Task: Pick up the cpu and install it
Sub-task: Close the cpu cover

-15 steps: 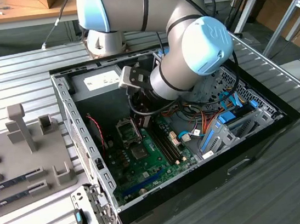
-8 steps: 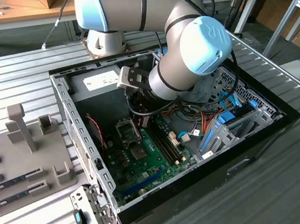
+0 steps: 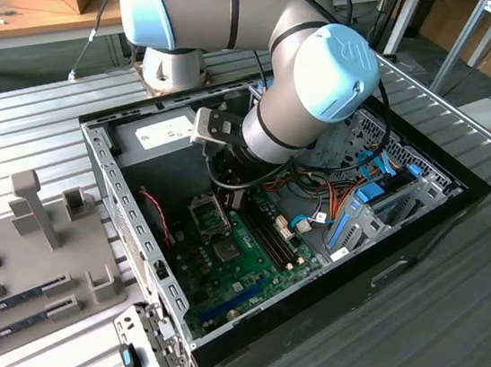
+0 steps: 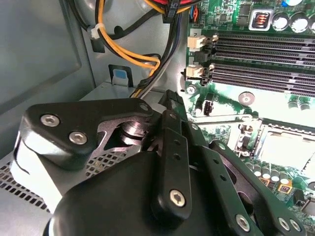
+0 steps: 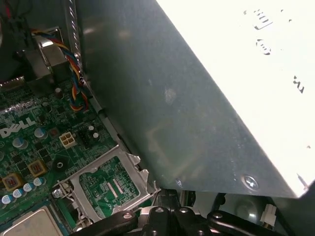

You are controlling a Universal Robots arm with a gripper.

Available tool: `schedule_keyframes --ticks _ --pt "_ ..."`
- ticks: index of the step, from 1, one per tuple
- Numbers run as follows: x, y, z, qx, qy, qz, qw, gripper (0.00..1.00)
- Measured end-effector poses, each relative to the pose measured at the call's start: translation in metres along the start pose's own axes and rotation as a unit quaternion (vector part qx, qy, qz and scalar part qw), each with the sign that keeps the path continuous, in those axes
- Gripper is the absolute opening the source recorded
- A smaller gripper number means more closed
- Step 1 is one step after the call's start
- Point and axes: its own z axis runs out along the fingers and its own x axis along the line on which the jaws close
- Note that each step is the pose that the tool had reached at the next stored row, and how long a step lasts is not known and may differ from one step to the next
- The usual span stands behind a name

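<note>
Pincer (image 4: 167, 115) sits low inside the case (image 3: 126, 196), right over the board's (image 4: 231, 14) socket corner. Honestly can't tell from either wrist view whether it's spread or pinching anything, since its own black links are in the way.

Just beside it the socket (image 4: 290, 142) is open, with its hinged frame (image 5: 106, 189) flipped up. There's a pale flat square lying in the socket. I read that as the cpu (image 4: 291, 140), though it could be the bare socket face, so take that with salt.

For doing this bit well, I'd say it's all about flatness. The chip should go in level and square to the socket edges, straight down, with no sliding across the contacts and no pushing.

A bit beyond the pincer are the slots (image 4: 266, 49), and the cables (image 4: 128, 54) hang close on the other side. The box (image 5: 197, 98) is tight alongside, so sideways room looks slim.
</note>
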Motion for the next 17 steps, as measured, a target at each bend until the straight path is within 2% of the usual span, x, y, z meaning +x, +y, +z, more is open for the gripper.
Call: schedule_keyframes --ticks 17 --pt "0.0022 0.0008 -0.0099 0.0002 -0.0002 0.0 1.0 0.11"
